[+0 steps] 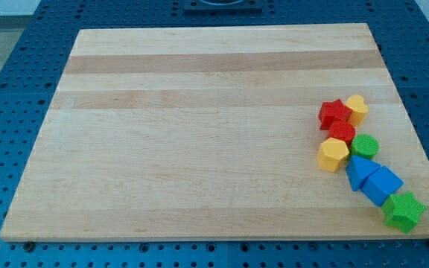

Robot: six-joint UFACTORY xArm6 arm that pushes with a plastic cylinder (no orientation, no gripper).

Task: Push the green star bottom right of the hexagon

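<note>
The green star (pixel 404 211) lies at the view's bottom right, near the corner of the wooden board (pixel 199 149). The yellow hexagon (pixel 333 155) sits up and to the left of it, with two blue blocks between them: a blue triangle (pixel 358 171) and a blue block (pixel 382 184) that touches the star. My tip does not show in the view.
A red star (pixel 334 113), a yellow block (pixel 357 109), a red block (pixel 342 132) and a green cylinder (pixel 364 146) cluster above the hexagon near the board's right edge. A blue pegboard (pixel 21 89) surrounds the board.
</note>
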